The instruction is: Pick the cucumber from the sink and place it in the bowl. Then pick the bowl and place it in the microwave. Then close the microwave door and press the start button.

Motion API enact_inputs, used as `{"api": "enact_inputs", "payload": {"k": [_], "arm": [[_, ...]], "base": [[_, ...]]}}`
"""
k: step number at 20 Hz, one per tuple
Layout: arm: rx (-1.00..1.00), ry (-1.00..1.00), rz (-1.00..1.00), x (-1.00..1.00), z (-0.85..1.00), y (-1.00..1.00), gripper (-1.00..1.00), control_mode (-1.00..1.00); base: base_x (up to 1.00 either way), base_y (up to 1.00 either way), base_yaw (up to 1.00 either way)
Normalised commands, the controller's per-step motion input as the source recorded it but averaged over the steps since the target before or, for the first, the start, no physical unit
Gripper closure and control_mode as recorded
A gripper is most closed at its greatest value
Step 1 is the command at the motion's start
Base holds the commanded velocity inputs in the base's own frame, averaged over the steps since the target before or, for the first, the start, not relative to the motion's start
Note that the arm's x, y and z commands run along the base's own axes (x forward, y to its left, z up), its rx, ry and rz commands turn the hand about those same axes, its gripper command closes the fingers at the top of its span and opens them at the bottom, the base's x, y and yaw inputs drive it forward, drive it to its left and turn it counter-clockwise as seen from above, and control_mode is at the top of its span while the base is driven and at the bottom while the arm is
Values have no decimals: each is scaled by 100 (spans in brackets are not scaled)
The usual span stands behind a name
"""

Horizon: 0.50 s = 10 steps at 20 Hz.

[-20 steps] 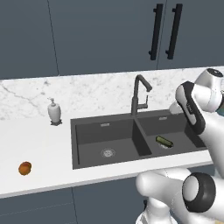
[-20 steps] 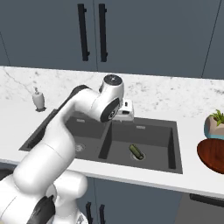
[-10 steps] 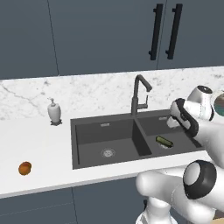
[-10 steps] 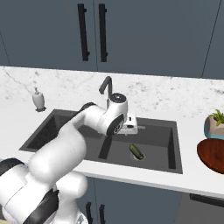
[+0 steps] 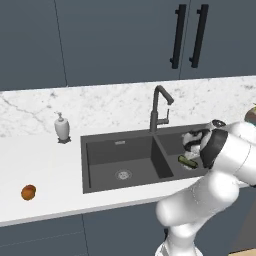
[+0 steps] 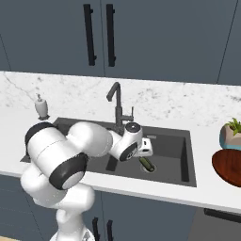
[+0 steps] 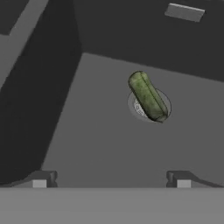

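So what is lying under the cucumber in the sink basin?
The cucumber lies across the round drain on the sink floor. Only the drain's rim shows; its middle is covered.

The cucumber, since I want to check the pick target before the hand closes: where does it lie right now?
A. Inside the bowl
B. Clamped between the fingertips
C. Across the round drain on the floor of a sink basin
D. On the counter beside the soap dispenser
C: in the hand view the cucumber lies across the round drain on the basin floor, ahead of the open hand.
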Motion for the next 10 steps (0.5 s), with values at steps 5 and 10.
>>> {"api": "enact_inputs", "payload": {"k": [5,10], "arm": [[4,8,-1,35,-78,-39,-100,-100],[3,0,-4,34,-15,-32,-100,-100]], "base": [[0,0,0],[0,0,0]]}}
